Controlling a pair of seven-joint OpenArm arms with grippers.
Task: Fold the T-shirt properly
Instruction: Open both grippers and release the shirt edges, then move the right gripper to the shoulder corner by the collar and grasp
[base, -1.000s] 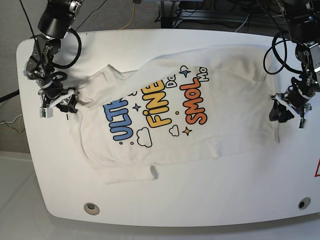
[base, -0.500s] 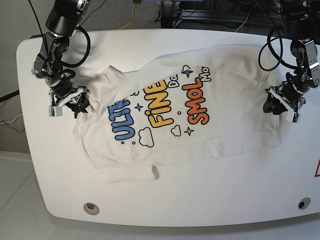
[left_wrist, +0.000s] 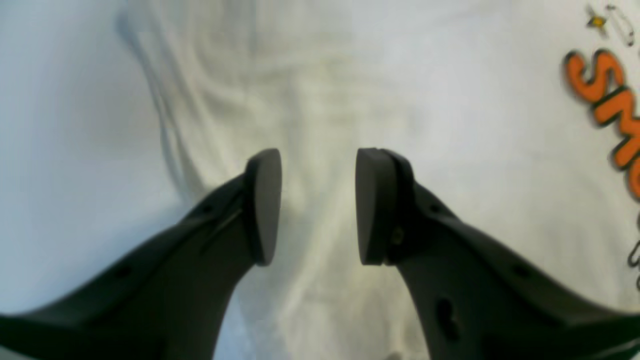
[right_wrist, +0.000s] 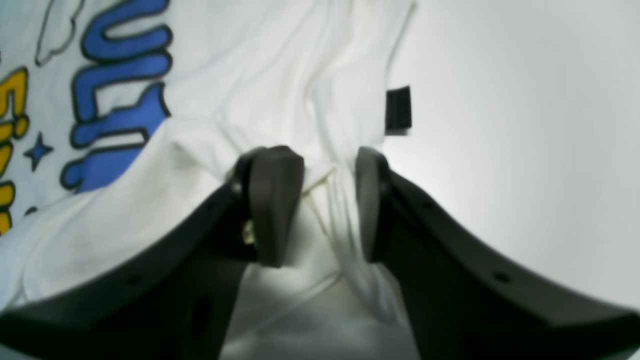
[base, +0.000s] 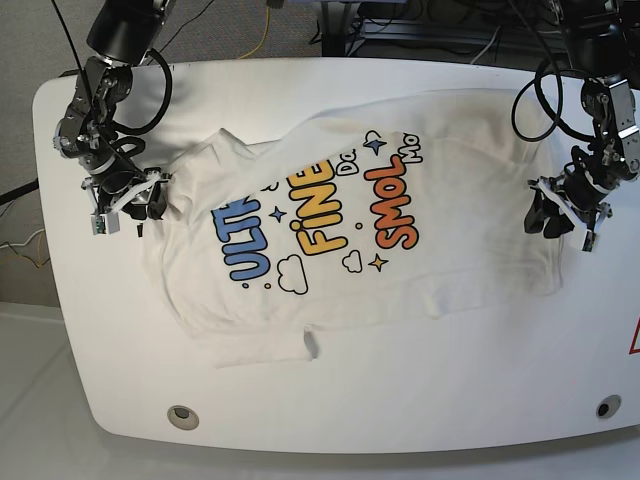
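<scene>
**White T-shirt spread on the table, my two pincers at its opposite ends**

The T-shirt (base: 350, 220) lies mostly flat and slightly skewed on the white table (base: 330, 410), print side up, showing "ULTRA" in blue, "FINE" in yellow and "SMOL" in orange. One edge is turned over in a broad flap that covers part of the print.

My right gripper (base: 135, 200) sits at the end of the shirt beside the blue lettering. In my right wrist view its jaws stand partly apart, straddling a raised fold of white cloth (right_wrist: 325, 200); I cannot tell whether the pads press it. A small black tag (right_wrist: 398, 109) juts from the shirt's edge just beyond that gripper, over bare table.

My left gripper (base: 558, 215) is at the far end of the shirt, past the orange lettering. In my left wrist view (left_wrist: 317, 205) its jaws stand apart with nothing between them, over wrinkled white fabric close to the shirt's edge, the orange letters (left_wrist: 607, 107) off to one side.
</scene>
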